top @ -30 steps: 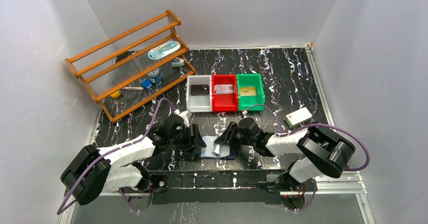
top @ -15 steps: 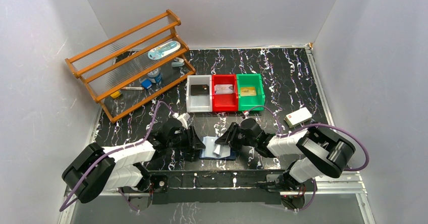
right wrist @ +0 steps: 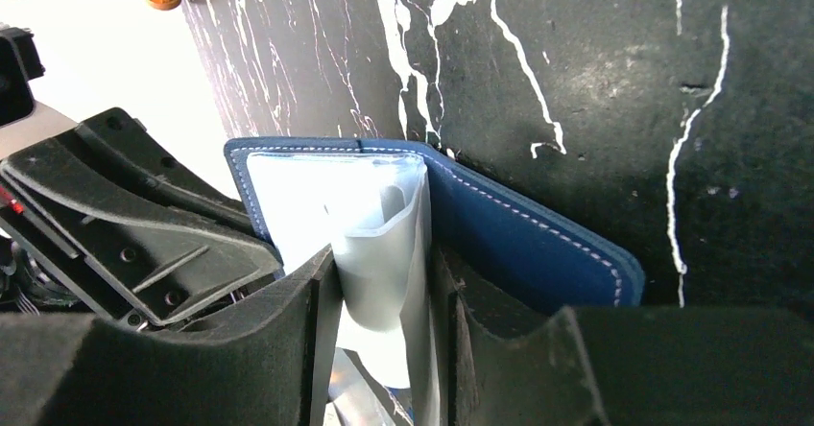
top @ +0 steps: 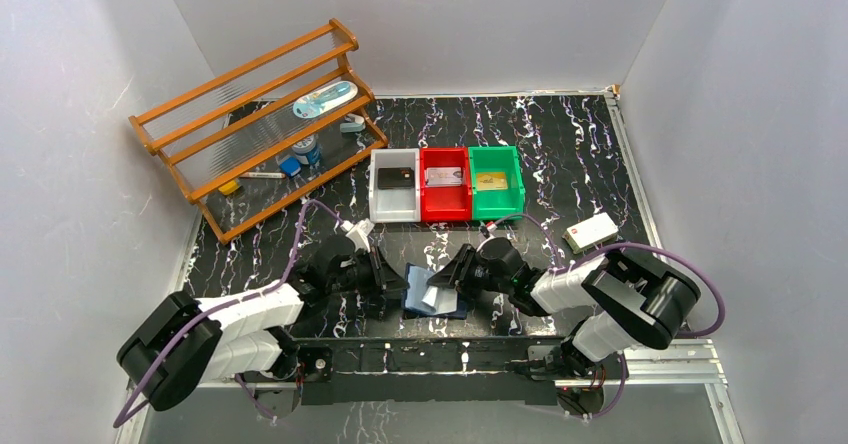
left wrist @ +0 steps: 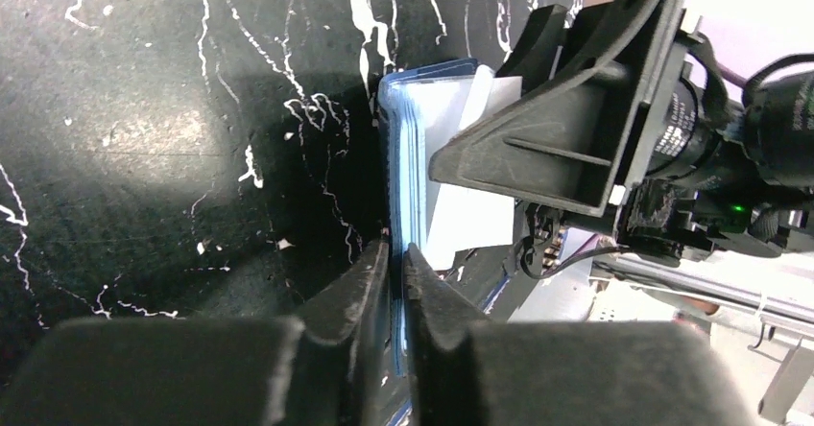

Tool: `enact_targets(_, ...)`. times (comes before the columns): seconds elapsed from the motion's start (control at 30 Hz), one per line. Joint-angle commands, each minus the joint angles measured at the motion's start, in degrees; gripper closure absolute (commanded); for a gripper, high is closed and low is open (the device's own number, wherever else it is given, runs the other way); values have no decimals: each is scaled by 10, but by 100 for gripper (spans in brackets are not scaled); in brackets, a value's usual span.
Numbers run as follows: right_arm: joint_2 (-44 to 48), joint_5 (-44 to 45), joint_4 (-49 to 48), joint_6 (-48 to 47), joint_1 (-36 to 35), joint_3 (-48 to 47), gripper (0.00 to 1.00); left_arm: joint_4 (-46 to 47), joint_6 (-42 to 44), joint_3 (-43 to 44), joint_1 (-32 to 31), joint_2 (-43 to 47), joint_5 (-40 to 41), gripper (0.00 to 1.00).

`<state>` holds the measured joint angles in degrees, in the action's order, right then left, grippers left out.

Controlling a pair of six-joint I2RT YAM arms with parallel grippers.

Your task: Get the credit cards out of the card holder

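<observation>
Navy outside and light blue within, the card holder lies partly open on the black marbled counter, close to the arms' bases and between the two end effectors. The left end effector is pinched nearly closed on the holder's left edge. The right end effector stands about half-wide, its fingers apart around a pale translucent sheet that rises from the holder's inside; card or pocket, I cannot tell. Farther back, in a row, a white bin holds a black card, a red bin a silvery-grey card, and a green bin a gold card. A white block lies to the right. A wooden rack stands far left.
</observation>
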<state>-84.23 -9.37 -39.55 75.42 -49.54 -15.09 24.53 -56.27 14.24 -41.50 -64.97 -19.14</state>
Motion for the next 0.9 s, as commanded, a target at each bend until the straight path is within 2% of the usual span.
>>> enact_targets(0.0, -20, -8, 67, -13, 1, 23, 53, 10, 6, -3, -3, 33, -5, 97)
enact_targets(0.03, -20, -13, 67, -17, 4, 20, 52, 5, 9, -1, -4, 37, -3, 100)
enact_targets(0.2, 10, -33, 89, -53, 10, -12, 46, -37, 34, 20, -3, 49, -3, 100)
enact_targets(0.33, 60, -22, 177, -101, 10, -71, 35, -133, 72, 63, -3, 78, 29, 100)
enact_targets(0.47, 108, 27, 293, -143, 12, -122, 27, -220, 99, 103, -4, 104, 76, 100)
enact_targets(0.63, 156, 85, 394, -156, 13, -158, 25, -283, 126, 145, -8, 89, 92, 100)
enact_targets(0.87, 229, 125, 428, -143, 13, -165, 24, -385, 150, 226, -57, 36, 195, 100)
